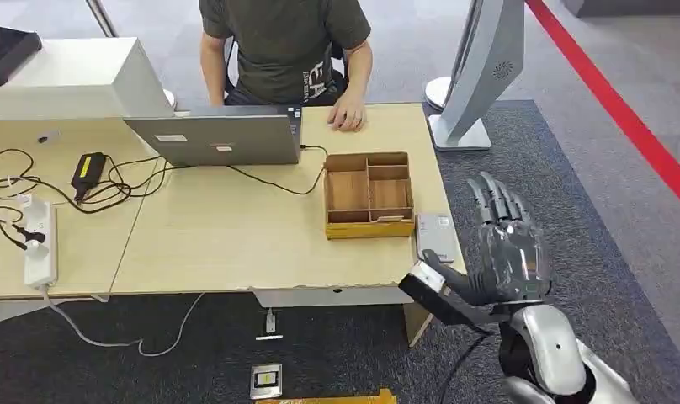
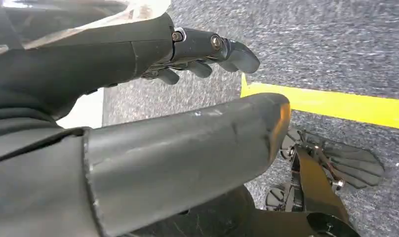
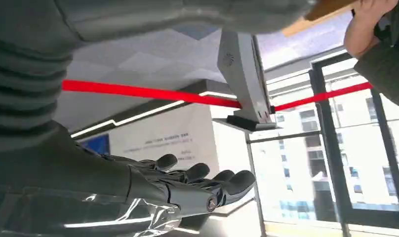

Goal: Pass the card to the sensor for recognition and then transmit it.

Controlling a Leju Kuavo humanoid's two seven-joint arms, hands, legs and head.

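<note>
The card (image 1: pixel 436 236) lies flat at the right edge of the wooden table (image 1: pixel 227 244), in the right-center of the head view, just beside the lower right corner of the compartmented wooden box (image 1: pixel 369 195); it is a grey rectangle and no hand touches it. Just below and right of it the right hand (image 1: pixel 503 248) is raised off the table's corner, its dark fingers (image 1: pixel 495 198) stretched out and apart and pointing toward the top of the frame, its thumb (image 1: pixel 448 276) sticking out toward the card, with nothing held. A black block on the wrist sits below the thumb. In the left wrist view the left hand (image 2: pixel 138 98) hangs over grey carpet with a yellow floor line (image 2: pixel 336 104), its fingers (image 2: pixel 222 49) stretched out and apart from the thumb (image 2: pixel 197 148), gripping nothing. In the upper right of the head view a grey stand-mounted sensor (image 1: pixel 480 71) rises from the carpet beside the table's far right corner. At the top center a person (image 1: pixel 282 46) in a dark shirt sits behind an open laptop (image 1: pixel 219 139), 1 hand (image 1: pixel 347 114) resting on the table. At the left lie a black power adapter (image 1: pixel 88 171), tangled cables and a white power strip (image 1: pixel 40 244).
</note>
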